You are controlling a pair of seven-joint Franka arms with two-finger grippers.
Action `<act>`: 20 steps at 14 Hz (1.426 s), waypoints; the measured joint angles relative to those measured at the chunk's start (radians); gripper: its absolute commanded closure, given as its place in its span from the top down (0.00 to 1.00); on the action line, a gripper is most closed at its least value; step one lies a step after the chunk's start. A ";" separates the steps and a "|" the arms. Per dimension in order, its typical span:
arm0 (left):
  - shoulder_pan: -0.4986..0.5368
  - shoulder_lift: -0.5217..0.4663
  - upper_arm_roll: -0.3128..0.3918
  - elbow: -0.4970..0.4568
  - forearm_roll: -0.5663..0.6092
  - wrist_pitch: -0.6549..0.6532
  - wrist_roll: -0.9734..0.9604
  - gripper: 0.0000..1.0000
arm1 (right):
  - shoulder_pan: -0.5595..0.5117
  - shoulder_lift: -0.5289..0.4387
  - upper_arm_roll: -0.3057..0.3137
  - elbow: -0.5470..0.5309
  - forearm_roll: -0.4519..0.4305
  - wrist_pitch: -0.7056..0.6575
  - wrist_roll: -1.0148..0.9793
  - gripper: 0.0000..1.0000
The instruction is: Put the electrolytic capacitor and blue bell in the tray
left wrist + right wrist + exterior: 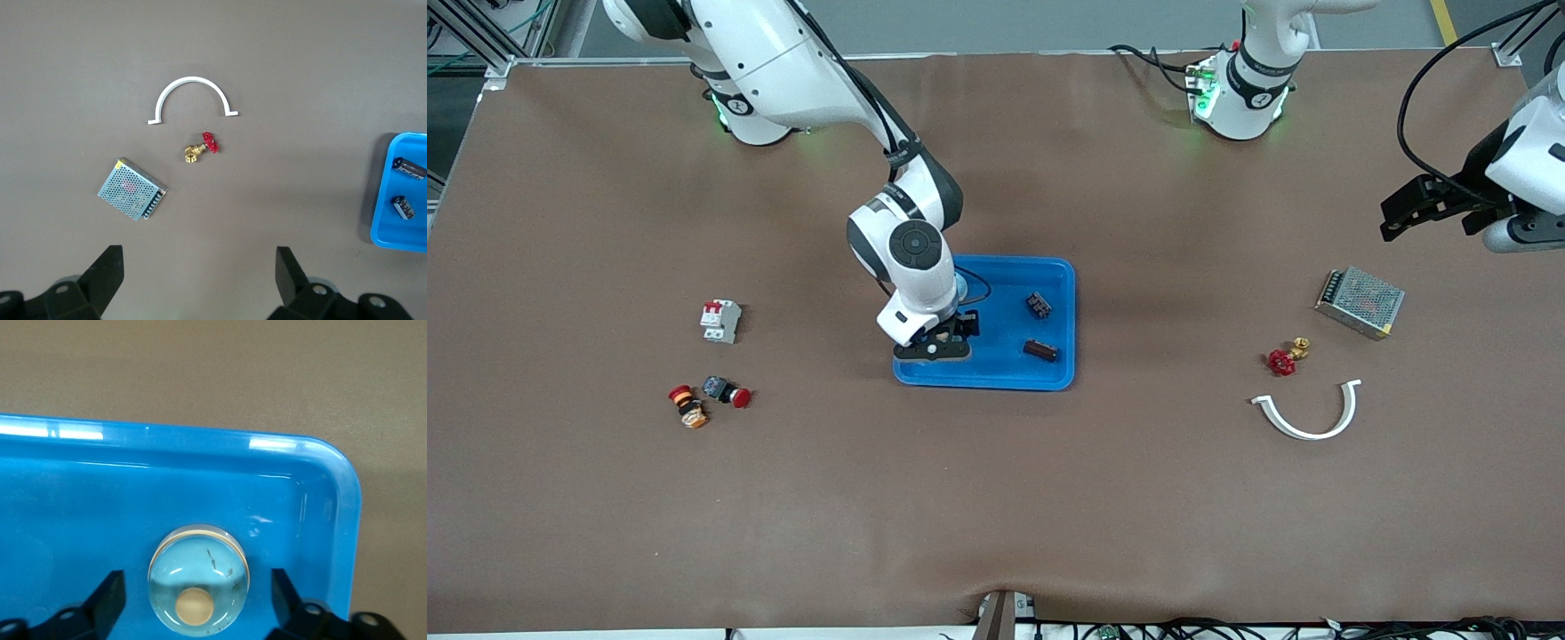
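The right gripper (193, 597) hangs low over the tray (1049, 378), just left of the frame's centre in the front view, with its fingers (107, 600) spread wide and holding nothing. Between them, in the right wrist view, the blue bell (199, 577) sits on the tray floor near a rounded corner, its shiny dome with a pale button showing; the fingers stand apart from it on either side. In the front view only a sliver of the bell (961, 286) shows beside the wrist. Two dark electrolytic capacitors lie in the same tray toward the left arm's end: one capacitor (1038, 305) higher in the frame, the other capacitor (1040, 350) lower.

The left gripper (200, 273) waits in the air at the right edge of the front view, above the metal mesh box (1360, 301), fingers wide and empty. Below the box in that frame lie a red-handled brass valve (1287, 357) and a white curved clip (1307, 414).

At middle left of the front view, on the brown worktop (996, 516), rest a small white breaker (719, 321), a red push button (727, 392) and an orange-and-red button (687, 406).
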 measured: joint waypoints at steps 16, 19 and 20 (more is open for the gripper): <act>-0.001 0.000 -0.006 -0.009 0.000 0.011 0.000 1.00 | -0.062 -0.546 -0.012 0.058 0.002 -0.673 -0.179 1.00; -0.001 0.000 -0.006 -0.008 0.000 0.011 0.000 1.00 | -0.162 -0.591 -0.015 0.140 0.002 -0.824 -0.311 1.00; -0.001 0.000 -0.006 -0.009 0.000 0.011 0.000 1.00 | -0.206 -0.598 -0.017 0.161 0.002 -0.860 -0.370 1.00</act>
